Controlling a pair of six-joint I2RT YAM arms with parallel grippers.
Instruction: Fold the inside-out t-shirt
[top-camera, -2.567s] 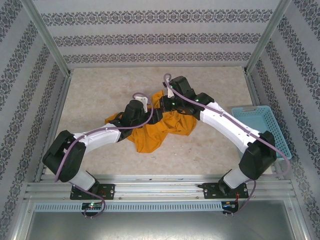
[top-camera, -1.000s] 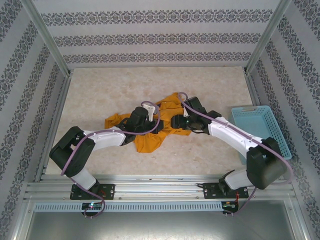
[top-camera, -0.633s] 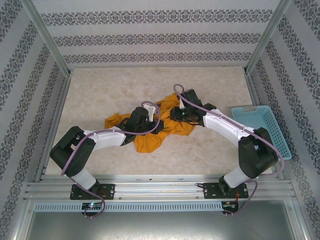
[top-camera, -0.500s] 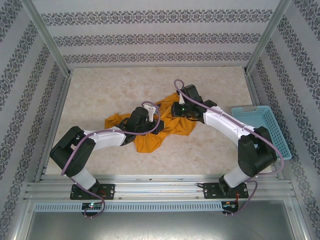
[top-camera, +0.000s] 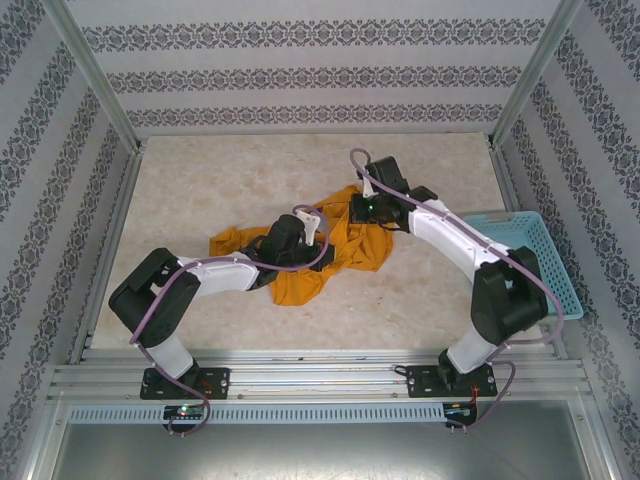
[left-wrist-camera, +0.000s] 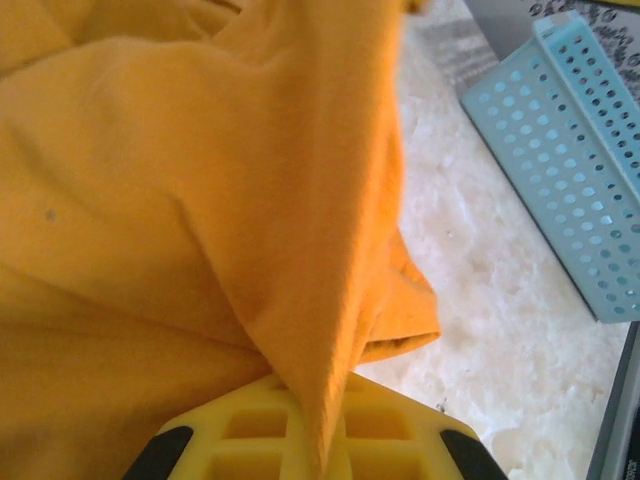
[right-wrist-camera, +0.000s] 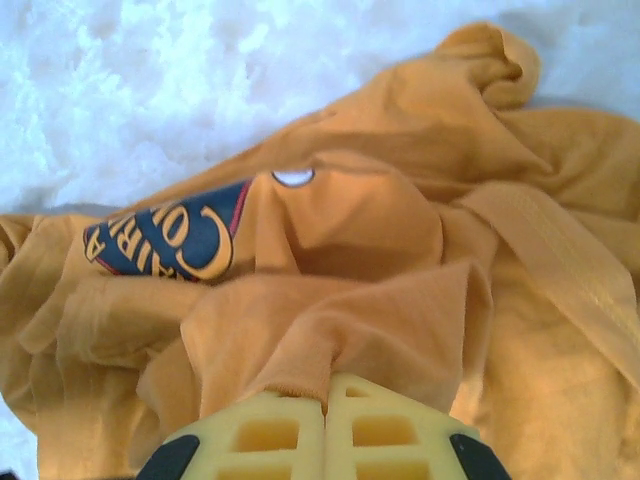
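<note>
The inside-out t-shirt (top-camera: 300, 283), mustard-orange, lies crumpled in the middle of the table. My left gripper (top-camera: 322, 243) is at its centre and my right gripper (top-camera: 356, 212) at its far right part. In the left wrist view the yellow fingers (left-wrist-camera: 400, 430) are shut on a taut ridge of the t-shirt (left-wrist-camera: 180, 200), which rises away from the left gripper (left-wrist-camera: 316, 420). In the right wrist view my right gripper (right-wrist-camera: 325, 395) is shut on a folded hem of the t-shirt (right-wrist-camera: 380, 330). A blue print (right-wrist-camera: 165, 240) shows just beyond it.
A light-blue plastic basket (top-camera: 550, 255) stands at the table's right edge, also seen as a perforated wall (left-wrist-camera: 570, 150) in the left wrist view. Bare marble table (top-camera: 220, 180) surrounds the shirt. Patterned walls and metal posts enclose the table.
My right gripper has closed on the shirt's hem and drawn back toward the far right. My left gripper has closed on the cloth and has shifted slightly right.
</note>
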